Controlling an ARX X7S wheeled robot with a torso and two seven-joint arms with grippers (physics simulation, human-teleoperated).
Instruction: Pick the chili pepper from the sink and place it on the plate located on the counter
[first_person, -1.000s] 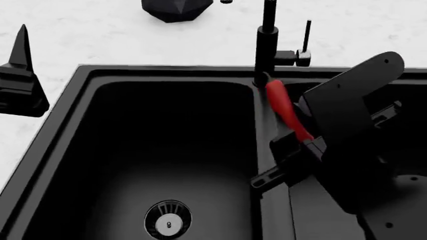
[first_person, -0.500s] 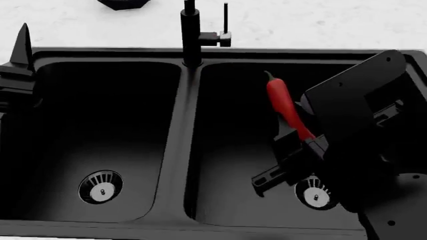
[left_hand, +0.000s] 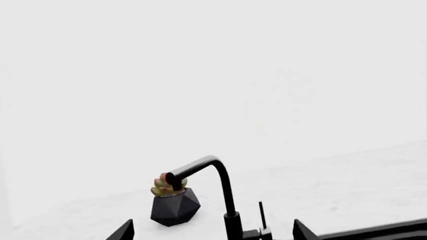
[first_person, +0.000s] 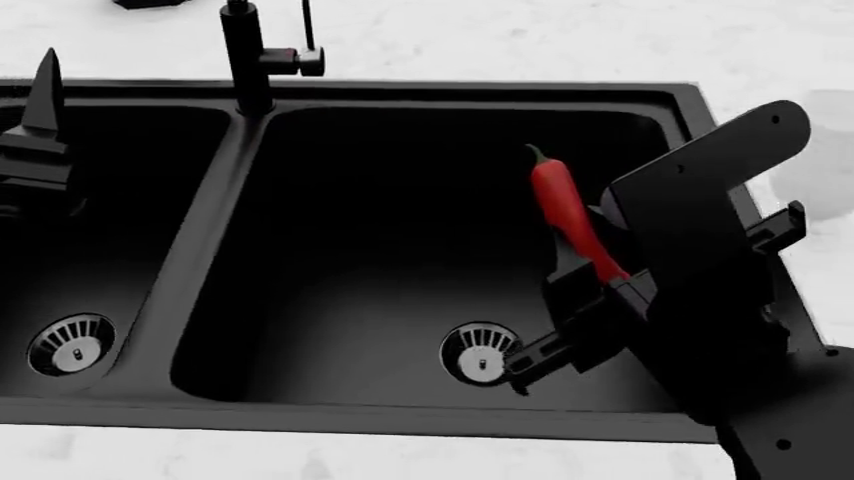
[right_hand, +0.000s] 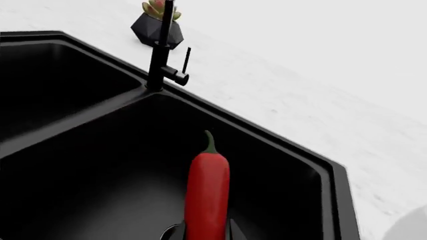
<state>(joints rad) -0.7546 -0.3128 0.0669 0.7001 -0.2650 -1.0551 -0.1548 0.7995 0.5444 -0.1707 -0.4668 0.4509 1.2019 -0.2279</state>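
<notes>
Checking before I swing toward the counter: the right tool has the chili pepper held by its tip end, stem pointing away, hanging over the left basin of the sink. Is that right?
Not quite. The right tool does hold the chili pepper by its tip end with the stem pointing away, but it hangs over the right basin of the sink, not the left. The head view shows this, with the faucet off to its left.

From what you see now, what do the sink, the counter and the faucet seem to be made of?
The sink looks like matte black composite or coated metal: no glare. The counter looks like white marble or an imitation, with faint grey veins. The faucet seems black-coated metal, slightly shiny; the render leaves this open.
</notes>
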